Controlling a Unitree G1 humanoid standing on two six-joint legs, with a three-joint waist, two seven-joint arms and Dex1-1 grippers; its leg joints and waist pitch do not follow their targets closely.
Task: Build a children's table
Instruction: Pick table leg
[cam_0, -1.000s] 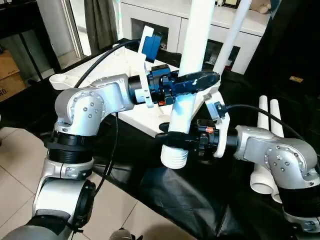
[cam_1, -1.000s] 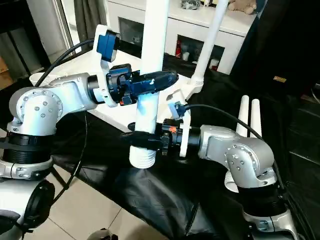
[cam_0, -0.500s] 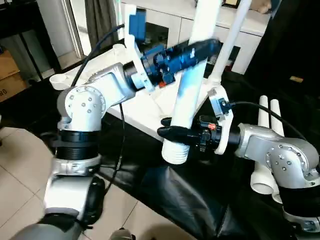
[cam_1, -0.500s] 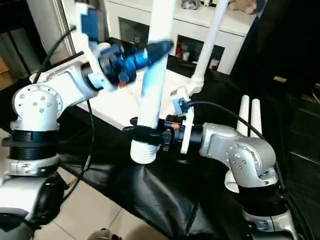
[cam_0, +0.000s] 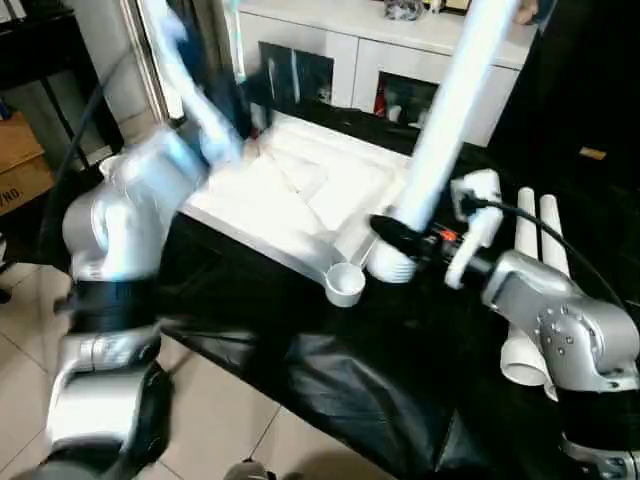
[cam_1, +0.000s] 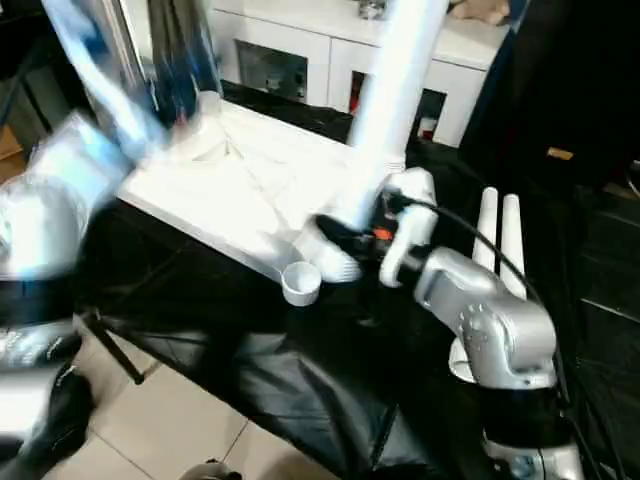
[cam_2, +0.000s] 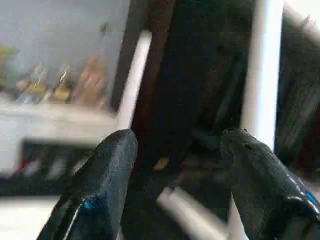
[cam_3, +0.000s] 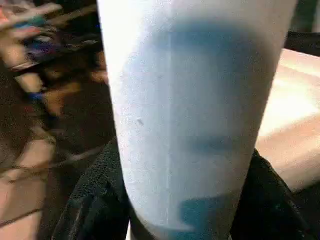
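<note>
Now the left gripper (cam_2: 175, 175) has let go and swung away to the upper left, fingers spread and empty. The right gripper (cam_0: 392, 235) alone clamps the leg (cam_0: 450, 120), carried toward the tabletop (cam_0: 290, 195) corner socket (cam_0: 345, 283) at frame centre.

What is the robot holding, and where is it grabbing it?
The right claw holds a white table leg near its bottom end. The left claw is open, holding nothing.
</note>
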